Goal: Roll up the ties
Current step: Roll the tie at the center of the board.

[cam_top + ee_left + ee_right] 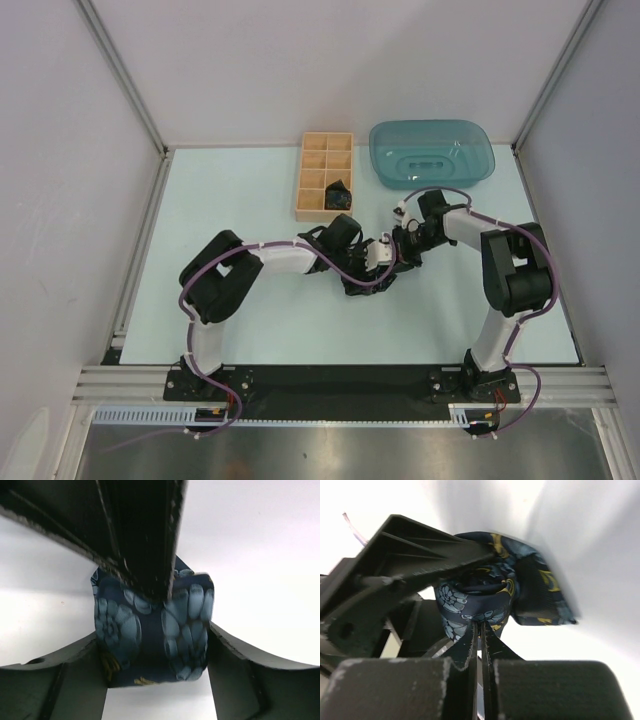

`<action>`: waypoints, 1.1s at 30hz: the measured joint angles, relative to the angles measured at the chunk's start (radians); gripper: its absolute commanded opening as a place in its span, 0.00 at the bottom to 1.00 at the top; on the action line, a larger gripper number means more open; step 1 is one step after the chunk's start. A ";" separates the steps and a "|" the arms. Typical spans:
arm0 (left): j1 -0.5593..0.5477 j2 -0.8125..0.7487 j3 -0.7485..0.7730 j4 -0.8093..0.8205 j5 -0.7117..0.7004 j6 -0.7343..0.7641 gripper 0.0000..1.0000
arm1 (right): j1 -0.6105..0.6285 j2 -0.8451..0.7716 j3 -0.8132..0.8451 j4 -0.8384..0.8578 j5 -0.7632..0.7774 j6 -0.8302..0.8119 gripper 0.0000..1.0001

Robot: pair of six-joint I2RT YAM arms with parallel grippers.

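Note:
A navy tie with blue flower shapes and yellow marks is partly rolled between my two grippers at mid-table. In the left wrist view the roll (150, 625) fills the gap between my left gripper's (152, 647) fingers, which touch it on both sides. My right gripper (480, 625) is pinched shut on the roll's fabric (475, 602), and a loose flap (540, 600) hangs to its right. In the top view the left gripper (372, 258) and right gripper (403, 245) meet tip to tip and hide most of the tie. Another dark rolled tie (338, 196) sits in a box compartment.
A compartmented wooden box (313, 175) stands at the back centre of the table. A teal plastic tray (432, 152) lies open side up to its right. Metal frame posts and white walls enclose the table on the sides.

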 measured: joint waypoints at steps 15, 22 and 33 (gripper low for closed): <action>-0.004 -0.003 0.073 -0.024 0.029 0.000 0.86 | -0.031 0.000 0.000 -0.031 0.114 -0.031 0.00; -0.018 0.024 0.105 -0.035 0.032 0.011 0.50 | -0.033 0.000 0.000 -0.032 0.115 -0.035 0.03; -0.020 0.037 0.107 -0.055 0.034 0.061 0.33 | -0.149 0.000 0.000 -0.074 0.026 -0.085 0.83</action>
